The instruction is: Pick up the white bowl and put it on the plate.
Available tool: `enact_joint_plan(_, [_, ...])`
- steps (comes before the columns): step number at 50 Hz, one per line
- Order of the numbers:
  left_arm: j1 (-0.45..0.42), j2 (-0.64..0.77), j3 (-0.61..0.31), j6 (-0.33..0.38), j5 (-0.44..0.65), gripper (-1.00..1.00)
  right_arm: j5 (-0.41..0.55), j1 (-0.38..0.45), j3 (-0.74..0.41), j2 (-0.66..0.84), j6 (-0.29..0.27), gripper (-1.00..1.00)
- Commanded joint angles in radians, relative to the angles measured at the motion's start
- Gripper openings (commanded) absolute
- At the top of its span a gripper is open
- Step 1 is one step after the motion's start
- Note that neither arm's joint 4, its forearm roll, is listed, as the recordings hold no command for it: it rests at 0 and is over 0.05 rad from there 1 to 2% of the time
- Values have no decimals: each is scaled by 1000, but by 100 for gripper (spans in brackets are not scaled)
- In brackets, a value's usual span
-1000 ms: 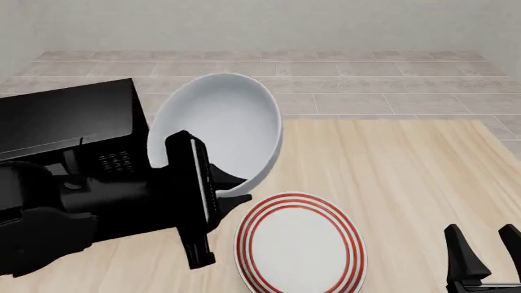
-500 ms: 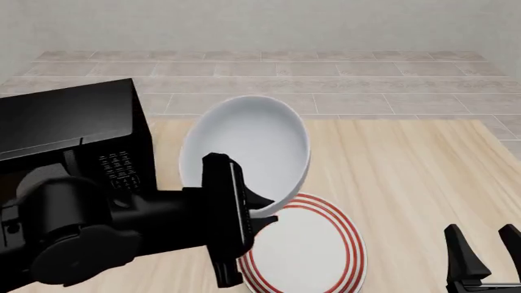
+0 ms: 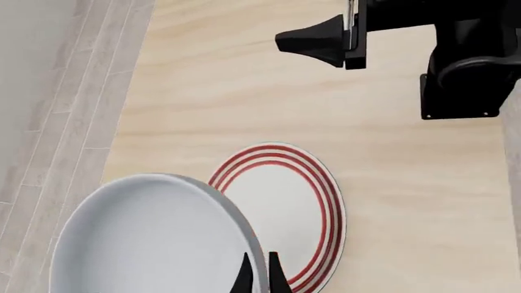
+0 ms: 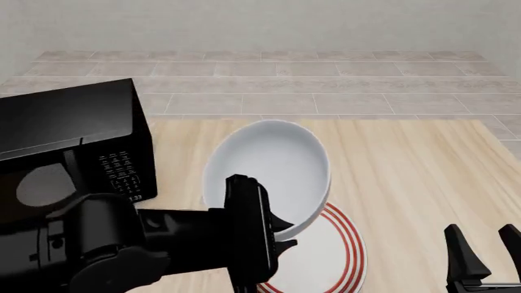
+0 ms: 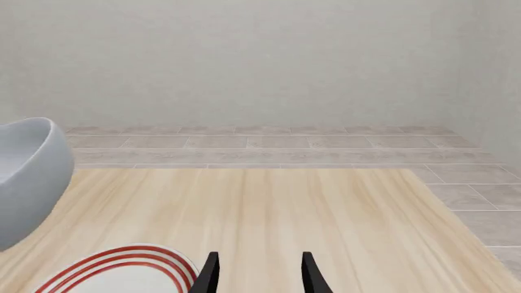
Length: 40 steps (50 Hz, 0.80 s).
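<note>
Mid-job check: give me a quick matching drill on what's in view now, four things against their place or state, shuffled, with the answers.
Things:
1. white bowl
2. plate
3. microwave
4. right gripper

Places or states:
A. black, standing at the table's left side
B. open, near the table's right front, holding nothing
C. tilted, held by its rim in the left gripper, partly over the red rings
D. flat on the table, partly hidden under another thing

Pairs: 1-C, 2-D, 3-A, 4-B
</note>
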<state>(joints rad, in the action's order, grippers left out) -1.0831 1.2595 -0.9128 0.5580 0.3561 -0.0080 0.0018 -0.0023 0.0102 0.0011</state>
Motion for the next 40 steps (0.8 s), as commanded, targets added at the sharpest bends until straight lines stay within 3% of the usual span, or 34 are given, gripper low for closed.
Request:
enact_joint_plan(1, [-34, 17, 4, -36, -12, -100, 2, -2, 0, 0, -1, 100])
enact_joint_plan(40, [-136, 40, 22, -127, -38, -100, 2, -3, 0, 0, -1, 100])
